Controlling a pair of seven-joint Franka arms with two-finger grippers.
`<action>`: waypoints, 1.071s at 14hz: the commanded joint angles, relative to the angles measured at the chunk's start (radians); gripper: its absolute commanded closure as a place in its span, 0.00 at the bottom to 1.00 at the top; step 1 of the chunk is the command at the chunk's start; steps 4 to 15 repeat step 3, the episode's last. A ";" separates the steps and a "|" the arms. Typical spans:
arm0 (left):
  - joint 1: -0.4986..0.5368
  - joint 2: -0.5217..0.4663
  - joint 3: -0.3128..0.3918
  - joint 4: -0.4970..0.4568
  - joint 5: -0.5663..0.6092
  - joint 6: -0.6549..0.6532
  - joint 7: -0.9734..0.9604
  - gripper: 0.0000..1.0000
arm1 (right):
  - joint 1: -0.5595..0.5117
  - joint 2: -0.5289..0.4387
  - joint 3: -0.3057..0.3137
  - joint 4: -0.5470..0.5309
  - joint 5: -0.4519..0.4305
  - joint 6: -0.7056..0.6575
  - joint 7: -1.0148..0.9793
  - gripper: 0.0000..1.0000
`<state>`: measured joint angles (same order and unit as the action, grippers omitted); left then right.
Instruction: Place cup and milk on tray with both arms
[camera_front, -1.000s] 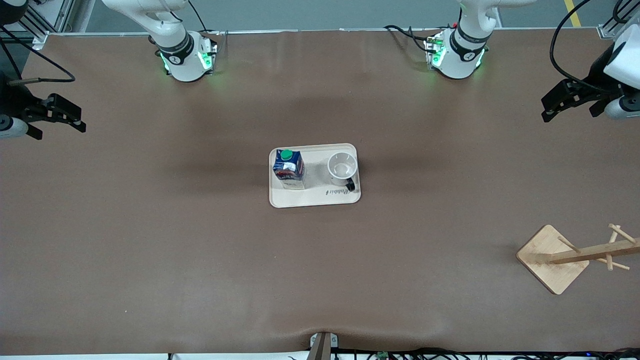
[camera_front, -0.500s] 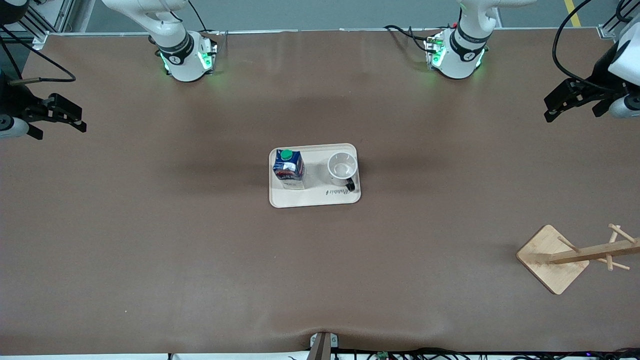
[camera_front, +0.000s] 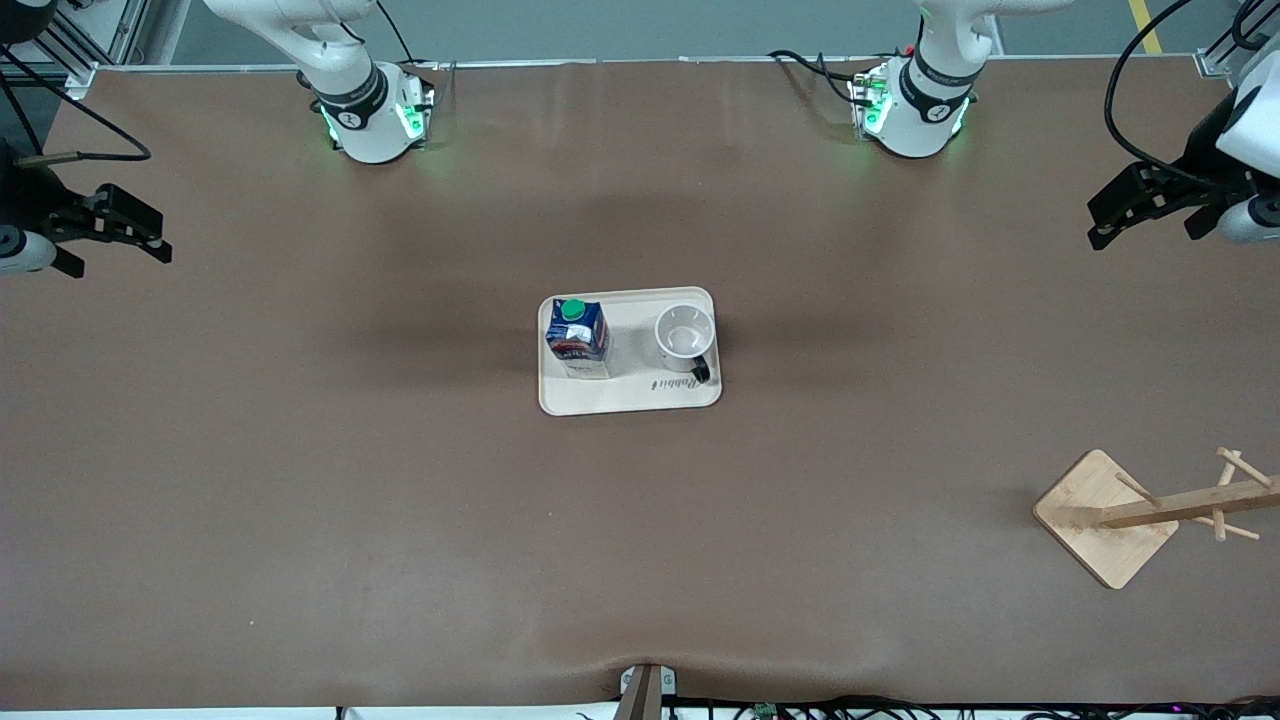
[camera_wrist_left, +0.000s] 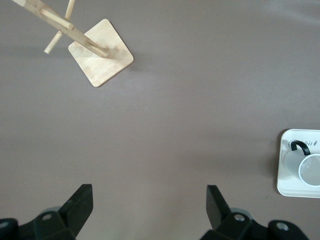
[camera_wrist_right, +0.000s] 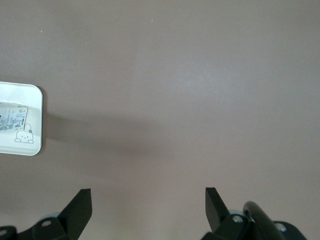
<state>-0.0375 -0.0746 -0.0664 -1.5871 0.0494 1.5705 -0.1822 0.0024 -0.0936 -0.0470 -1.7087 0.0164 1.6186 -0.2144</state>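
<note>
Front view: left end effector (camera_front: 1130, 205) spread and holding nothing, up over the tabletop (camera_front: 300, 480) edge at the left arm's end, drawn slightly farther outward than a second ago. Right end effector (camera_front: 115, 225) likewise spread and unloaded over the right arm's end, barely shifted since then. Cream tray (camera_front: 640, 400) at mid-tabletop, carrying milk (camera_front: 578, 338) upright toward the right arm's end and cup (camera_front: 685, 335) beside it, mouth up. Neither has moved over the last second. Wooden rack (camera_front: 1140, 510) well apart, nearer the camera at the left arm's end.

Left wrist view: fingers (camera_wrist_left: 77, 207) wide apart, nothing between; cup (camera_wrist_left: 305, 165) and tray corner (camera_wrist_left: 282, 187) far off; rack (camera_wrist_left: 100, 57) also in view.

Right wrist view: fingers (camera_wrist_right: 80, 207) wide apart, unloaded; tray corner (camera_wrist_right: 20, 145) with cartoon animal visible.

Judgement: placement complete, both arms at rest.
</note>
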 joint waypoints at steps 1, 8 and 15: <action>0.001 0.036 -0.003 0.039 -0.016 -0.009 0.010 0.00 | -0.005 -0.009 0.007 0.003 -0.015 -0.005 -0.003 0.00; -0.005 0.038 -0.003 0.038 -0.014 -0.010 0.006 0.00 | -0.001 -0.008 0.007 0.003 -0.015 -0.006 -0.003 0.00; -0.005 0.038 -0.003 0.038 -0.014 -0.010 0.006 0.00 | -0.001 -0.008 0.007 0.003 -0.015 -0.006 -0.003 0.00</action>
